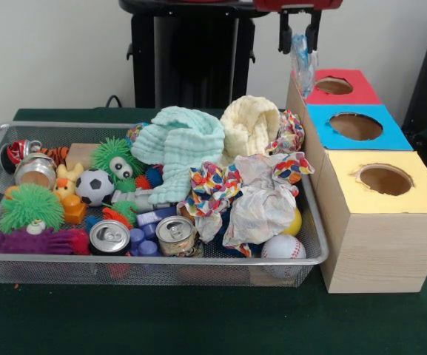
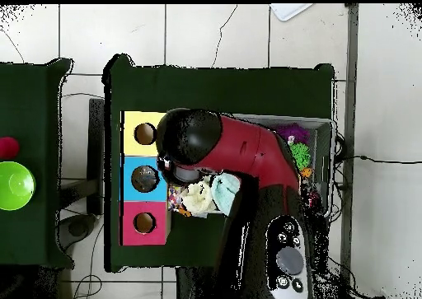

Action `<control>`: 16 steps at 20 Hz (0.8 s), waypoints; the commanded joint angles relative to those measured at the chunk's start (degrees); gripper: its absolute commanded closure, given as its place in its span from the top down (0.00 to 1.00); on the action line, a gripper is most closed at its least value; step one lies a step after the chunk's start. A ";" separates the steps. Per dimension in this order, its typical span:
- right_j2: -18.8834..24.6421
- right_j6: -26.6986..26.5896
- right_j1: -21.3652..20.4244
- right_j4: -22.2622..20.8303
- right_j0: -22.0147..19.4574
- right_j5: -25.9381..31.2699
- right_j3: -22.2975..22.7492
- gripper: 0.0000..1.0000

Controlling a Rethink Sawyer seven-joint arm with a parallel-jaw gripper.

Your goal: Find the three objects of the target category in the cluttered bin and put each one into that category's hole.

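hand [image 1: 299, 38] hangs at the top edge of the front view, 1 o'clock of the bin [image 1: 313, 244], its two black tips pinching a clear crinkly plastic piece [image 1: 303, 65] — long axis vertical, dangling straight down above the bin's edge, beside the blue box. overhead view hides hand and plastic under the red and black arm [image 2: 239, 151]; it only shows the arm reaching across toward the boxes.

three boxes in a row at 3 o'clock of the bin — red, blue box [image 1: 355, 126], yellow box [image 1: 382, 188], each with one round hole on top. hole contents can't be told.

wire mesh bin on the green bench [image 1: 198, 325] is packed: mint cloth [image 1: 180, 144], cream cloth [image 1: 249, 126], patterned cloth [image 1: 217, 188], white crumpled paper [image 1: 261, 203], soccer ball [image 1: 95, 186], baseball [image 1: 283, 246], two upright cans [image 1: 109, 237] near the front rim, green spiky toys [image 1: 29, 205], purple spiky toy [image 1: 39, 240], blue caps [image 1: 143, 240]. overhead shows only the bin's far end past the arm and the cloths at the end by the boxes, plus a green bowl [image 2: 15, 184] on a separate bench at 9 o'clock.
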 commanded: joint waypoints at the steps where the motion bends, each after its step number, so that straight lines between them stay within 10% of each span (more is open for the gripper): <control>1: -1.37 15.83 3.79 1.26 -0.47 -7.65 6.81 0.00; 16: -0.83 22.23 5.98 6.00 4.59 -13.91 9.31 0.00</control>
